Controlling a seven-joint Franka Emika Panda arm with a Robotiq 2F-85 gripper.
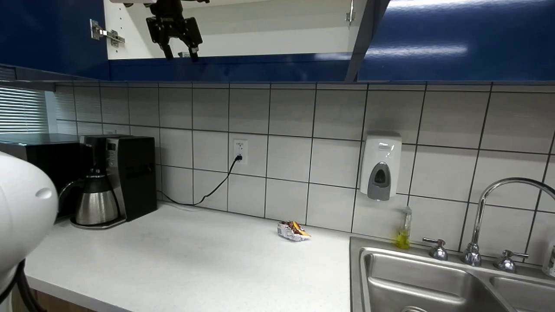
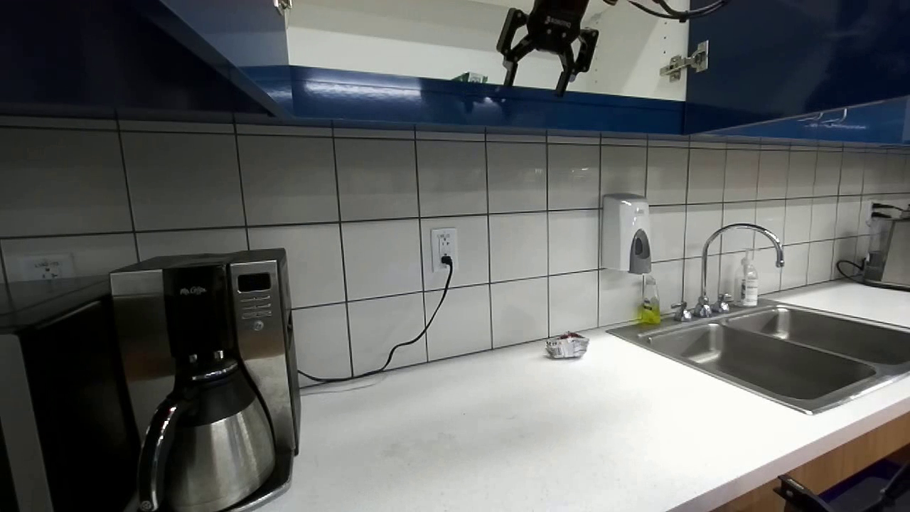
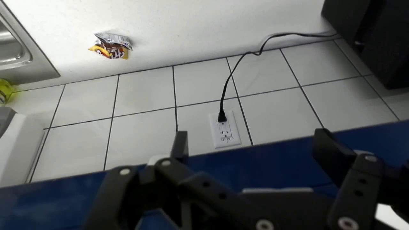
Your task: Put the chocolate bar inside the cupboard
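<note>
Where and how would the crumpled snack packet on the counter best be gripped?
Probably across the bunched middle of the crumpled snack packet, from above: it lies low on the counter, its upper side is uncovered, and the tiled wall stands close behind it.

My pincer (image 2: 534,87) before the cupboard (image 2: 384,50), chocolate bar (image 2: 470,77) inside, packet (image 2: 567,346) on bench (image 2: 498,434) between coffee maker (image 2: 206,334) and sink (image 2: 782,355)

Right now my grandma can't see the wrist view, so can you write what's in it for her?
An open, empty gripper shows at the bottom, in front of the blue cupboard. Above, upside down, a black cord plugs into a wall outlet and a crumpled packet lies on the white counter.
</note>
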